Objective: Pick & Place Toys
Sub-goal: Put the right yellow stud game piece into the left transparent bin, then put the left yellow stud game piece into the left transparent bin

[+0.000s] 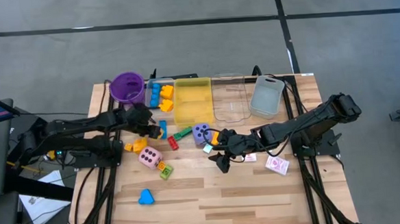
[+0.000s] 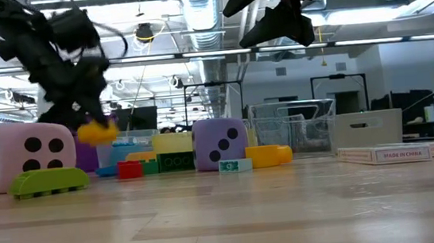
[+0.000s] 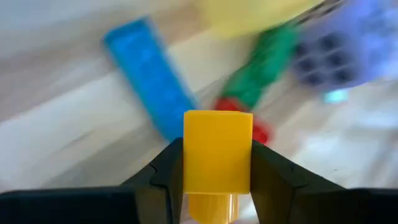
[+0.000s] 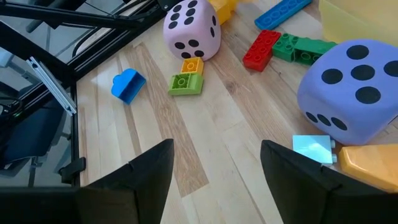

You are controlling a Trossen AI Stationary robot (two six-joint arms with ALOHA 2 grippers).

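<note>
My left gripper [image 1: 153, 130] is shut on a yellow block [image 3: 217, 152] and holds it above the table, as the low view [image 2: 97, 133] shows. Below it lie a long blue block [image 3: 152, 81], a green block [image 3: 261, 74] and a red block [image 3: 252, 127]. My right gripper [image 1: 220, 162] is open and empty, raised above the wood near the purple die [image 4: 354, 93]. The pink die [image 4: 191, 28], a green-and-orange block [image 4: 186, 78] and a blue block [image 4: 127, 84] rest on the table beyond it. My left gripper pinches the yellow block by its two opposite sides [image 3: 186, 168] between its two fingers. The fingers slant down from the table's left side. The block is lifted clear of the table [image 2: 97, 133].
At the far edge stand a purple cup [image 1: 127, 87], a small tray with yellow and blue blocks [image 1: 159, 95], a yellow tray [image 1: 192, 99], a clear tray [image 1: 230, 97] and a grey tray [image 1: 268, 95]. Red-patterned cards [image 1: 277, 164] lie at the right. An orange-yellow block [image 4: 367, 165] lies beside the purple die.
</note>
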